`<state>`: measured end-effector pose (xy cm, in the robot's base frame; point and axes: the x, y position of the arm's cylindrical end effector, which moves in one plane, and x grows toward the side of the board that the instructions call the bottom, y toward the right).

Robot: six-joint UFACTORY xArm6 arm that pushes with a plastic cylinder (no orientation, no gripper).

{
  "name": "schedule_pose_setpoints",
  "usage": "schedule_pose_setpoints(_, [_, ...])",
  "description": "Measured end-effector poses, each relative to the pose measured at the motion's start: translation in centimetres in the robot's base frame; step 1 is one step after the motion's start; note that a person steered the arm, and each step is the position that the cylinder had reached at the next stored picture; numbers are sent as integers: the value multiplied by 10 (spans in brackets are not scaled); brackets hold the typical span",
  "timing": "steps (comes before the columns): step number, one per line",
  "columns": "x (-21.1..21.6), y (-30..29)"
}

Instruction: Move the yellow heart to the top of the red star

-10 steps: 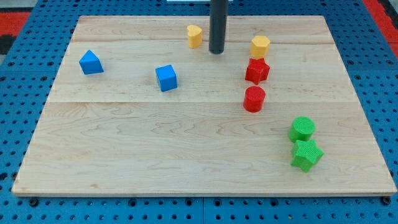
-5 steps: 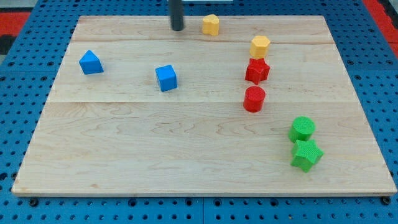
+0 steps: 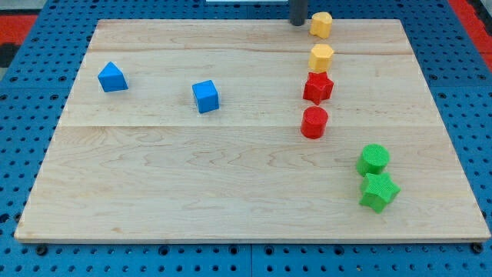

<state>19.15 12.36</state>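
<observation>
The yellow heart [image 3: 321, 24] lies at the board's top edge, right of centre. My tip [image 3: 297, 23] is just left of it, about touching its left side. A yellow hexagon [image 3: 321, 58] sits below the heart. The red star [image 3: 317, 87] sits directly below the hexagon, touching it. The heart, hexagon and star form a column down the view.
A red cylinder [image 3: 314, 122] lies below the star. A blue triangular block [image 3: 113, 77] and a blue cube [image 3: 205, 96] are on the left half. A green cylinder [image 3: 373, 160] and a green star [image 3: 379, 191] sit at the lower right. The wooden board [image 3: 154, 200] ends just above the heart.
The yellow heart slid right along the top edge, from left of centre to above the yellow hexagon. My tip swung round to the heart's left side and followed it right.
</observation>
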Motion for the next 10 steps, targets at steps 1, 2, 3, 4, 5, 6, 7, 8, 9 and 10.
schedule_pose_setpoints(1, [1, -1])
schedule_pose_setpoints(2, [36, -39])
schedule_pose_setpoints(3, [72, -13])
schedule_pose_setpoints(4, [80, 58])
schedule_pose_setpoints(5, [51, 84])
schedule_pose_setpoints(6, [0, 70])
schedule_pose_setpoints(7, [0, 65])
schedule_pose_setpoints(8, [0, 43])
schedule_pose_setpoints(9, [12, 39])
schedule_pose_setpoints(10, [10, 51])
